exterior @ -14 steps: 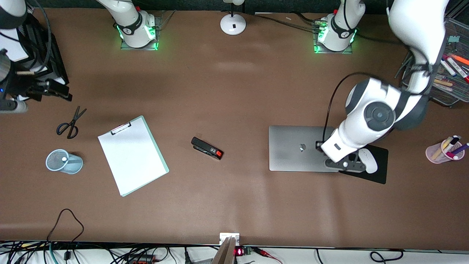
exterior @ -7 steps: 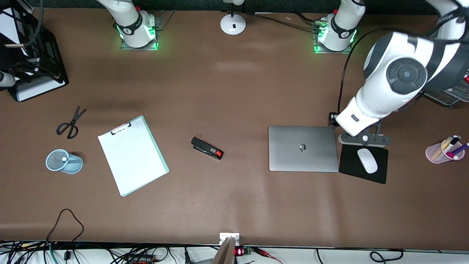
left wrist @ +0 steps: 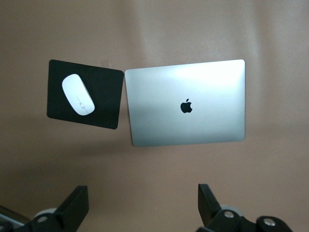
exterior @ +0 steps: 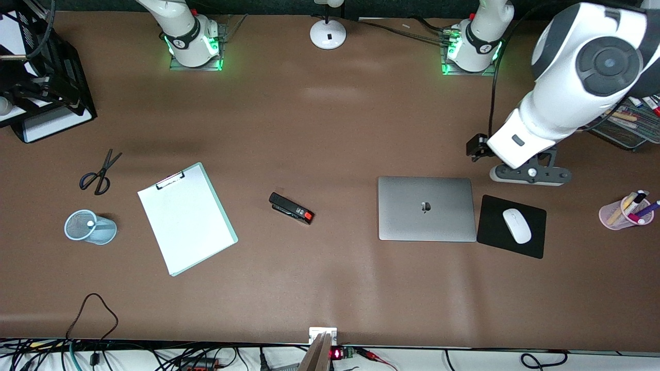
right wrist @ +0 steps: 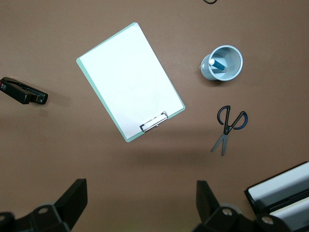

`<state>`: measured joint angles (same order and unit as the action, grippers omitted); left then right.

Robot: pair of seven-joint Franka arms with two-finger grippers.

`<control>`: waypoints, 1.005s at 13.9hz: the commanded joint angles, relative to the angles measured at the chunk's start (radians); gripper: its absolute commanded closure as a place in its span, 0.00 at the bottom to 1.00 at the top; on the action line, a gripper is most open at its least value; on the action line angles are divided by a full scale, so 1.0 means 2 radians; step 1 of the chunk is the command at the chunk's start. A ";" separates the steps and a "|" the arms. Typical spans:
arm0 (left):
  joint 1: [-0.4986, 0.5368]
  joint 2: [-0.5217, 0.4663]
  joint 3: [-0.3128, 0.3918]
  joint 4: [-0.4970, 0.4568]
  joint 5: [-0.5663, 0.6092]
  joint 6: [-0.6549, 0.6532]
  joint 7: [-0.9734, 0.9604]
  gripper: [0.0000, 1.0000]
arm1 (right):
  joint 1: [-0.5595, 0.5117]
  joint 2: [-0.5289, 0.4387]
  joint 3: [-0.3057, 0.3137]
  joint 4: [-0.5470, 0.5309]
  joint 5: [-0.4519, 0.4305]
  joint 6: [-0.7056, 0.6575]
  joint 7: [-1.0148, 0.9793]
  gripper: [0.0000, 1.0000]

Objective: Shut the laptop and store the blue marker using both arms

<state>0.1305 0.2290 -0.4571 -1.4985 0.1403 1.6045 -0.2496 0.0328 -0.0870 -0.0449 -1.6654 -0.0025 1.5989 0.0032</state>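
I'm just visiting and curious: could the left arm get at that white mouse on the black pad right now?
Probably yes. The left gripper hangs open high over the table, beyond the mouse pad, and nothing covers the white mouse. The closed laptop lies beside it, out of the way.

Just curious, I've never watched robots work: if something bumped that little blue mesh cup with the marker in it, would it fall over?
Probably easily. The blue mesh cup looks light and thin-walled, and the blue marker leans against one side, so its weight may sit off-centre. If it tipped, its round wall would likely let it roll.

Front camera looks steeply down; both wrist cameras face the table (exterior: 330, 129).
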 commanded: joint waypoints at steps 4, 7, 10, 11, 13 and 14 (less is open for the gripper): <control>0.038 -0.040 0.006 0.000 -0.040 -0.021 0.069 0.00 | -0.001 0.001 -0.001 0.010 -0.003 -0.005 -0.001 0.00; 0.025 -0.094 0.070 -0.052 -0.071 -0.009 0.125 0.00 | -0.003 0.001 -0.002 0.007 -0.006 -0.011 -0.003 0.00; -0.046 -0.134 0.168 -0.107 -0.076 0.029 0.158 0.00 | -0.002 0.004 -0.002 0.009 -0.006 -0.019 0.001 0.00; -0.054 -0.132 0.188 -0.107 -0.076 0.033 0.159 0.00 | -0.002 0.004 -0.002 0.008 -0.006 -0.019 0.004 0.00; -0.052 -0.131 0.192 -0.106 -0.075 0.039 0.154 0.00 | -0.003 0.003 -0.002 0.008 -0.006 -0.019 0.000 0.00; -0.051 -0.131 0.192 -0.104 -0.075 0.035 0.149 0.00 | -0.002 0.001 -0.002 0.009 -0.006 -0.018 0.000 0.00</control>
<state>0.0434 -0.0115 -0.0908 -1.6818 0.0101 1.6580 0.0415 0.0312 -0.0817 -0.0514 -1.6595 -0.0027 1.5770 0.0024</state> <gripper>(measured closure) 0.000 0.000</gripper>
